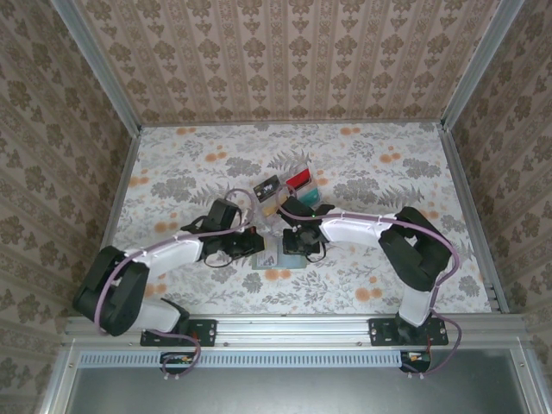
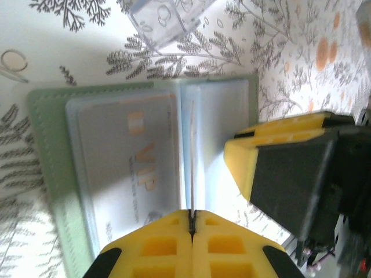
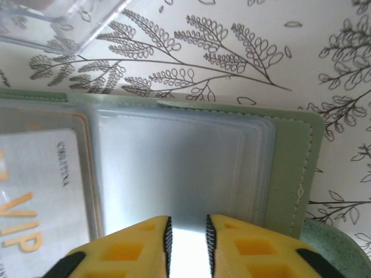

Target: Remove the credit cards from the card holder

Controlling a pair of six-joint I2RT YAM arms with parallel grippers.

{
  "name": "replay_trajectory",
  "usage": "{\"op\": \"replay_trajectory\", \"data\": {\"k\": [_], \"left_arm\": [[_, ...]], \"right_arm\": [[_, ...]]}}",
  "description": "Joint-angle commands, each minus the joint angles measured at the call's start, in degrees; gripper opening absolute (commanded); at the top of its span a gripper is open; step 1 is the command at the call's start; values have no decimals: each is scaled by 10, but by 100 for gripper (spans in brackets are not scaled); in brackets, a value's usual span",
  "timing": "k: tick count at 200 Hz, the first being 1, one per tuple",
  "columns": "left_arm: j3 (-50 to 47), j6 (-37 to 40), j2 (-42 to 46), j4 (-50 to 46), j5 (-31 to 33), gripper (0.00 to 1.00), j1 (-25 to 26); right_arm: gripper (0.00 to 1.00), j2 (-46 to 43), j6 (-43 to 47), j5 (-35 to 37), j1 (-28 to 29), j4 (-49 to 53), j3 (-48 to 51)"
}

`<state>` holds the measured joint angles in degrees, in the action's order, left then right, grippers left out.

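Left wrist view: our left fingers (image 2: 162, 246) pinch a thin leaf (image 2: 191, 156) at the crease of the pale green folding card holder (image 2: 46, 174), open on the floral table (image 2: 290, 46). Our right fingers (image 3: 133, 243) hover parted over its clear sleeve (image 3: 174, 162); we should pin that panel before pulling.

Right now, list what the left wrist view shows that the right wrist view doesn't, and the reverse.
Left wrist adds: the left hand shut on a thin sheet standing edge-on, the right hand from the side, and the card holder at its left border. Right wrist adds: that hand's fingers slightly apart over clear sleeves, and the holder's right border. Both: the VIP card and the clear box.
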<state>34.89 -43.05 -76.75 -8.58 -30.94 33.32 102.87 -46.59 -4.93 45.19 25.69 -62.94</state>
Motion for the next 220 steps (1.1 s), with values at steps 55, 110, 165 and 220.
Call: {"op": "replay_trajectory", "data": {"k": [55, 110, 165, 220], "left_arm": [[127, 145, 97, -168, 30, 0, 0], [218, 149, 55, -136, 4, 0, -3], [364, 298, -54, -270, 143, 0, 35], [467, 427, -166, -347, 218, 0, 87]], "right_arm": [[72, -191, 23, -83, -57, -161, 68], [78, -220, -23, -249, -135, -310, 122], [86, -256, -25, -201, -186, -265, 151], [100, -319, -1, -117, -221, -202, 195]]}}
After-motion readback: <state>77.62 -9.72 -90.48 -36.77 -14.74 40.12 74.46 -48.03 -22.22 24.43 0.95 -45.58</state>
